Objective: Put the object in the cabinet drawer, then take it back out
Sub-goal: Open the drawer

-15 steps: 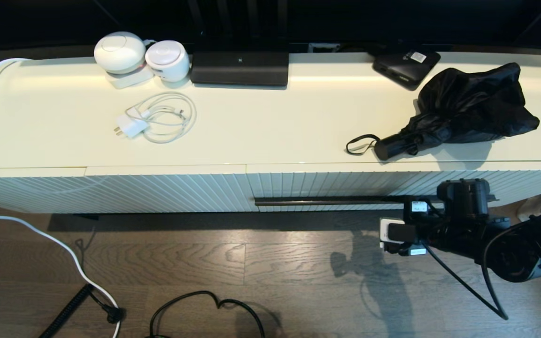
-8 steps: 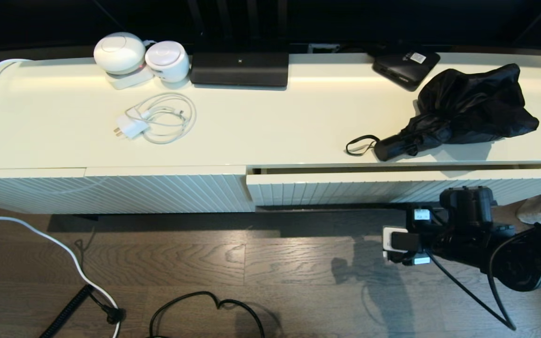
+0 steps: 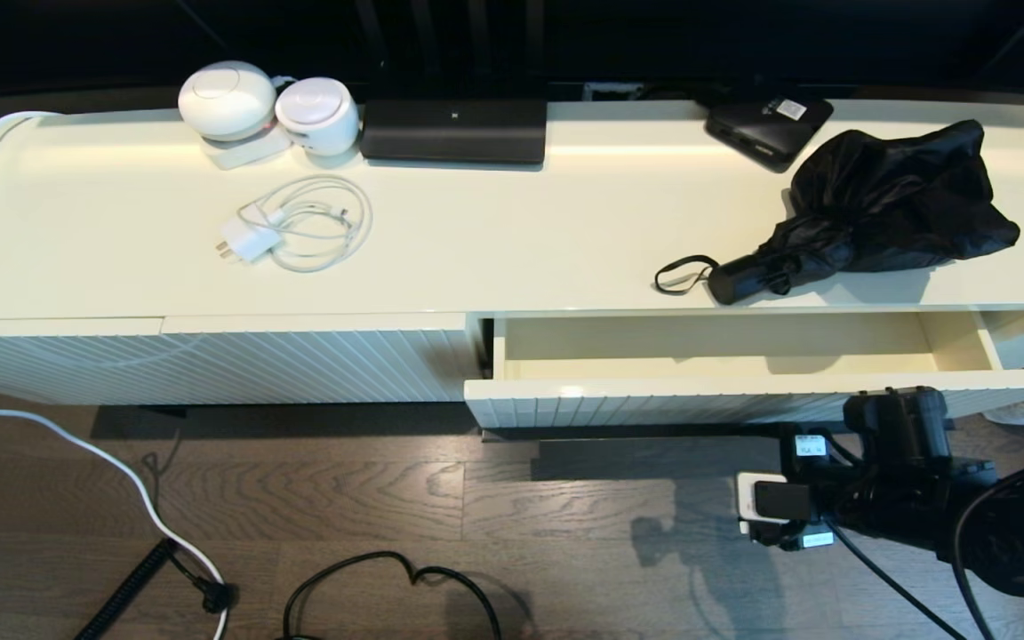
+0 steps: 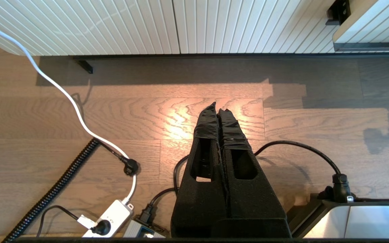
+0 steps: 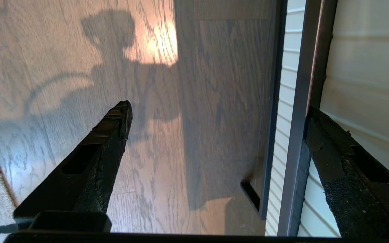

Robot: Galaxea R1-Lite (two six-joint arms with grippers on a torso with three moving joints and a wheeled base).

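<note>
The right gripper [image 5: 214, 135] stands wide open below the drawer [image 3: 743, 404] front: one finger lies against the bar handle [image 5: 299, 135], the other well clear over the floor, nothing clamped. The drawer is pulled out, interior bare. The umbrella [image 3: 876, 209] lies on the cabinet top above and beyond the gripper, handle [image 3: 748, 276] nearest the drawer, wrist loop [image 3: 679, 274] trailing off it. Judgement: light; the bunched fabric is soft and would slip or unfurl under a pinch, and the loop is too thin. The stiff cylindrical handle is the sound hold. The left gripper [image 4: 218, 111] is closed, empty, parked over the floor.
</note>
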